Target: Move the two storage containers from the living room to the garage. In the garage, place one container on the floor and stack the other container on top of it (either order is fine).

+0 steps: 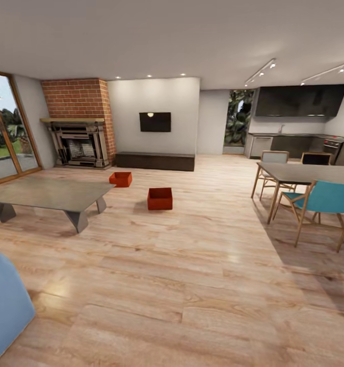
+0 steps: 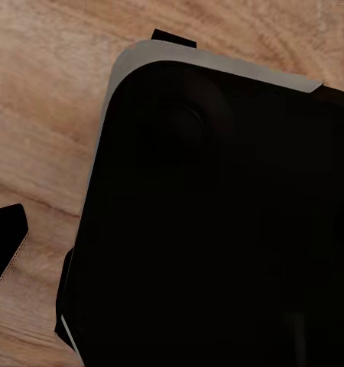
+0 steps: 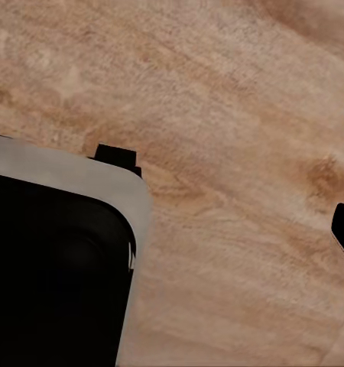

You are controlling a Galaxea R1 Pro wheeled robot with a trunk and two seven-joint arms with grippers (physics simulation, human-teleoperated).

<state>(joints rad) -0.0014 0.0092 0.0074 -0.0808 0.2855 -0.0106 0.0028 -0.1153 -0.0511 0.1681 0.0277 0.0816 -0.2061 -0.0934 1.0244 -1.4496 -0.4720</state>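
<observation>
Open living room, light wood plank floor [image 1: 192,285], brick fireplace [image 1: 80,122] and wall TV [image 1: 155,122] at the far end, low grey table [image 1: 49,193] on the left, dining table with a teal chair [image 1: 322,201] on the right. Both orange-red bins sit on the planks well ahead of the robot, open side up: the nearer bin [image 1: 160,199] slightly left of centre, the farther bin [image 1: 121,179] beyond it and further left, just past the low table's corner. The two are apart, not touching. Neither looks clearly elongated from here, so the long axis can't be told. Both wrist views look down at wood floor past a dark body panel [image 2: 218,229]; I can't tell how open either gripper is, and nothing is seen held. Judgement: drive forward, slightly left; the left arm would be nearer the bins.
</observation>
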